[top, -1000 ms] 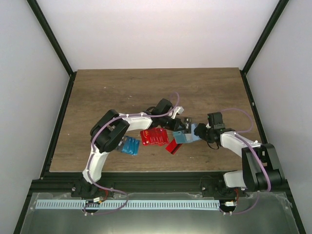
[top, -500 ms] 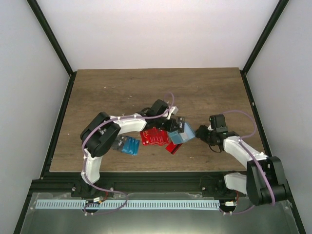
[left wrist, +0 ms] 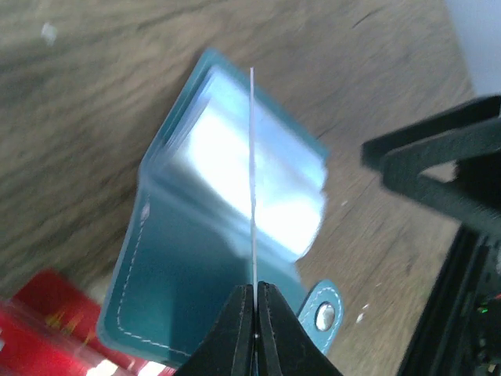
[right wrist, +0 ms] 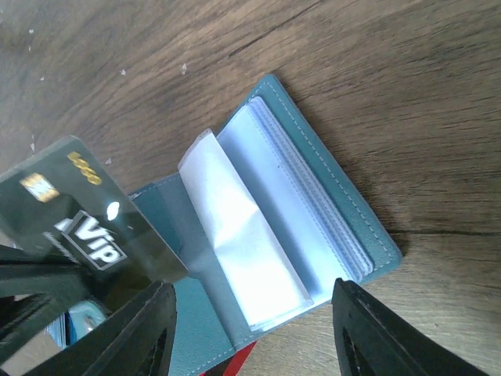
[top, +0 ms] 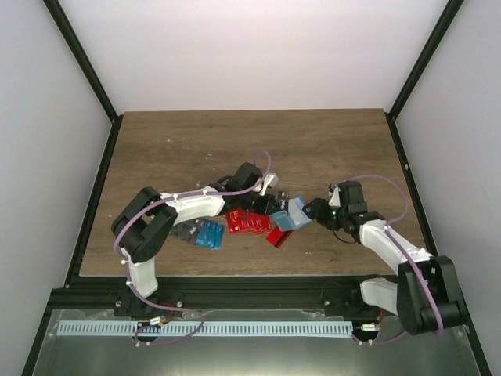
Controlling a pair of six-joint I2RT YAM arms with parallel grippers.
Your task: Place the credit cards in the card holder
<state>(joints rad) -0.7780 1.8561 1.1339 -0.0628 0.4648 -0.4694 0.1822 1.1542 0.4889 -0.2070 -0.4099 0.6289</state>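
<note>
The left jaws pinch one dark card (right wrist: 70,215) above one card holder (right wrist: 196,313); right jaws gape empty.

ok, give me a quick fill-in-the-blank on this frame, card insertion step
1. The left gripper is ___ on a thin dark VIP-printed card.
2. The teal stitched card holder lies ___ on the wooden table, clear sleeves showing.
3. The glossy cards beside the holder are ___.
Missing: shut; open; red.

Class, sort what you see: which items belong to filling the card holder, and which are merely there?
Job: card holder, dark card in left fingers, red cards, blue cards.
Merely there: wooden table, slotted metal rail.
</note>
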